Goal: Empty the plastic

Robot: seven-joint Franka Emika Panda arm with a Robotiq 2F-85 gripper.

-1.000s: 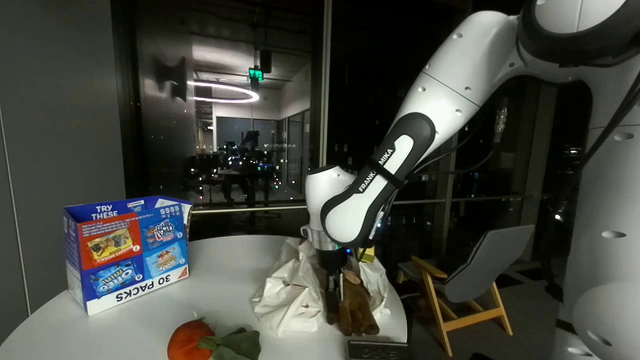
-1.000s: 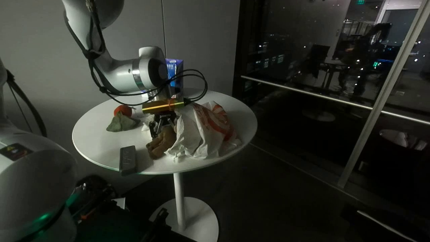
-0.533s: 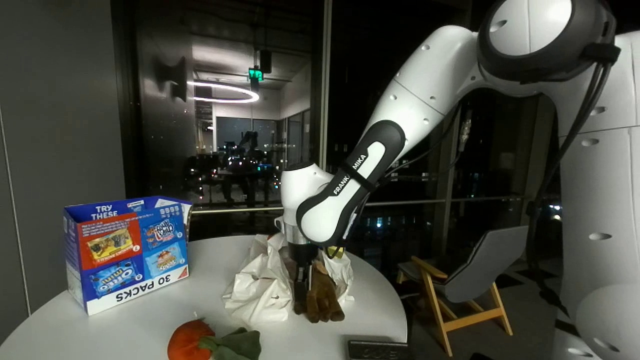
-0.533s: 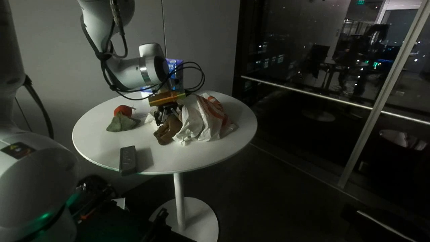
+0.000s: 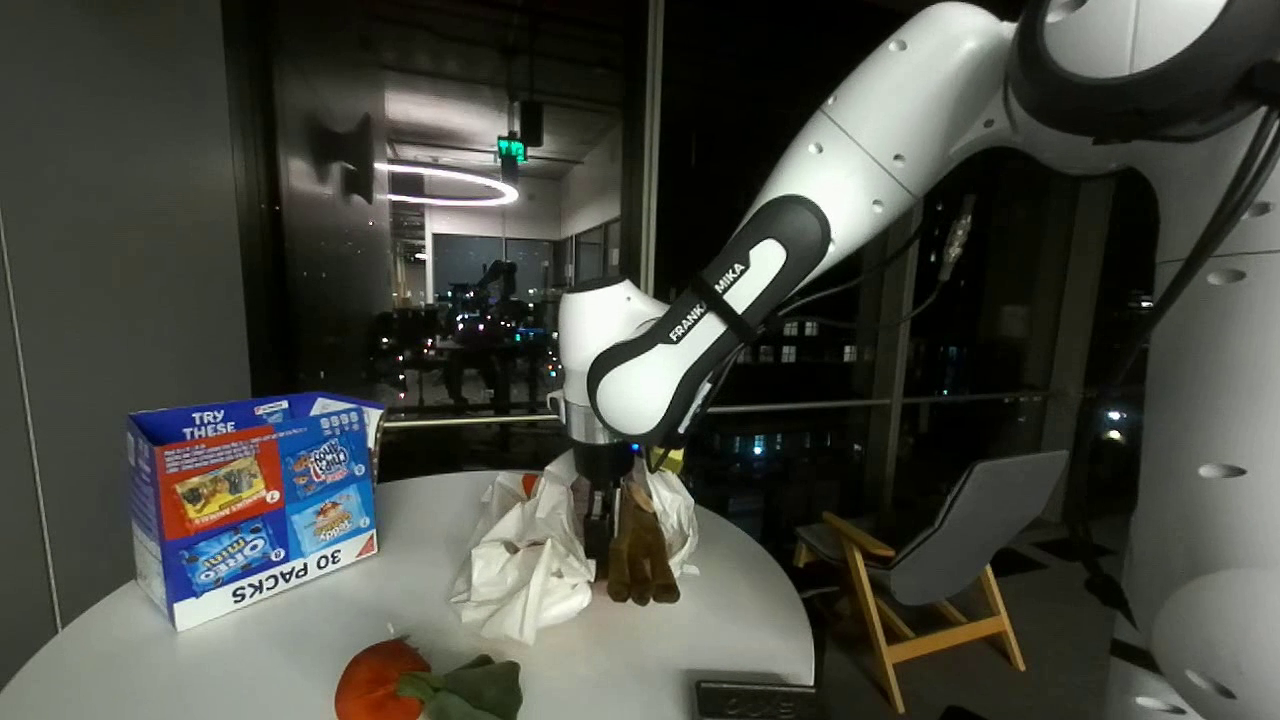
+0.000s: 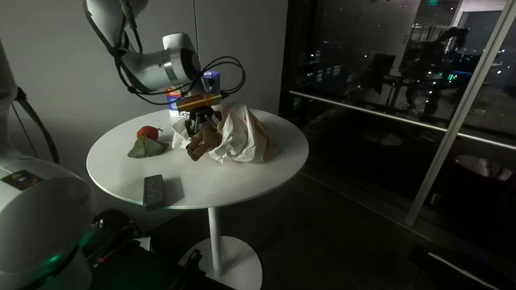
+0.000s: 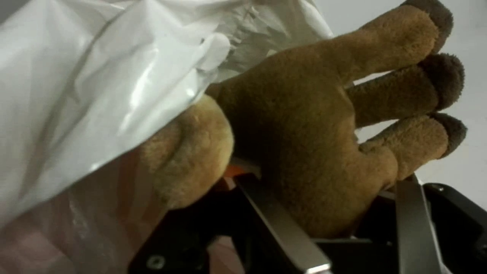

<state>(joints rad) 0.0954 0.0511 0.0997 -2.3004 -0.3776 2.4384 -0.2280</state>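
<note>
The plastic, a crumpled white bag (image 5: 525,570), is bunched around a brown plush toy (image 7: 296,114). Orange-red print shows on its far side in an exterior view. My gripper (image 7: 327,186) is shut on the toy, one finger on each side of its fuzzy body. Several limbs with dark tips stick out past the bag's mouth, and a rounded tan part (image 7: 190,152) peeks from under the bag's edge. The rest of the toy lies hidden inside. In both exterior views the toy's limbs point down close to the tabletop; whether they touch it I cannot tell.
A blue carton (image 5: 260,500) with snack pictures stands on the round white table (image 6: 242,185). A red plush (image 5: 385,680) with green leaves and a dark grey block (image 6: 154,191) at the table's edge lie nearby. Beyond the table is a chair (image 5: 960,530).
My gripper has shifted away from the grey block's edge of the table and then risen, carrying the toy. The bag has been drawn along and its folds have changed shape.
</note>
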